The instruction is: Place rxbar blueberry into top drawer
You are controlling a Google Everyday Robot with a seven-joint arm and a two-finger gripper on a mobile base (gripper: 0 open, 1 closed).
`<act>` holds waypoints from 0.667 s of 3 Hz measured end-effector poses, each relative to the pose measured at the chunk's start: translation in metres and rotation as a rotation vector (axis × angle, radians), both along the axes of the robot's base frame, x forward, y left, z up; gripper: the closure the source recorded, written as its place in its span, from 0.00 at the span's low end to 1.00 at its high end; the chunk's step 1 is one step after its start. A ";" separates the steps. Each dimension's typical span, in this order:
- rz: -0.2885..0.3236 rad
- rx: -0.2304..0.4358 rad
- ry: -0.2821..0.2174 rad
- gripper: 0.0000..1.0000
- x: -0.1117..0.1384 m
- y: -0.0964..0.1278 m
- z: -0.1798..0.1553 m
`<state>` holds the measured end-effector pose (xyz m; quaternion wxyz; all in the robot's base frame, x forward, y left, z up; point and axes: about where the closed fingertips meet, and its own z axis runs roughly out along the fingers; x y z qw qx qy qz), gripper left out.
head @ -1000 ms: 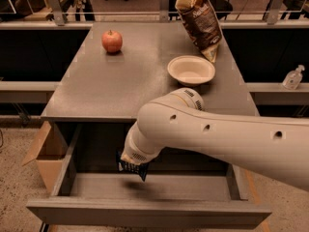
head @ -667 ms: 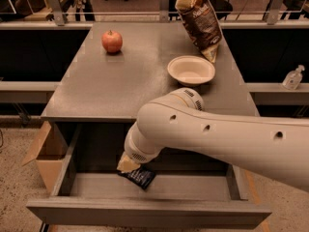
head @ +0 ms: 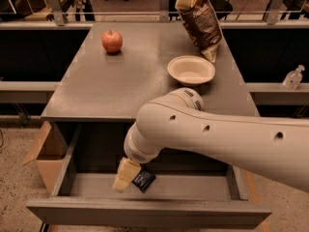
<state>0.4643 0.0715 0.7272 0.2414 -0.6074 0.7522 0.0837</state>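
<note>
The top drawer point(head: 145, 214) is pulled out below the grey table. The rxbar blueberry point(head: 144, 180), a small dark navy wrapper, lies flat on the drawer's grey floor near the middle. My gripper point(head: 124, 179) reaches down into the drawer just left of the bar. Its pale fingers point(head: 126, 170) are open and no longer hold the bar, whose left edge sits right beside them. My large white arm point(head: 217, 139) crosses over the drawer's right half and hides part of its inside.
On the table point(head: 120, 86) stand a red apple point(head: 111, 41) at the back left, a white bowl point(head: 191, 70) at the right and a tall brown chip bag point(head: 199, 18) behind it. A cardboard box point(head: 41, 156) sits left of the drawer. A sanitizer bottle point(head: 293, 77) is at the far right.
The bar was held in my gripper above the drawer floor; it has dropped and now lies on the floor. My gripper has shifted slightly left, off the bar.
</note>
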 end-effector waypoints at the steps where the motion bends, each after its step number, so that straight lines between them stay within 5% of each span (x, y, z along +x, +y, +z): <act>1: -0.055 0.036 0.005 0.00 -0.001 -0.021 0.003; 2: -0.156 0.078 0.001 0.00 -0.013 -0.056 0.013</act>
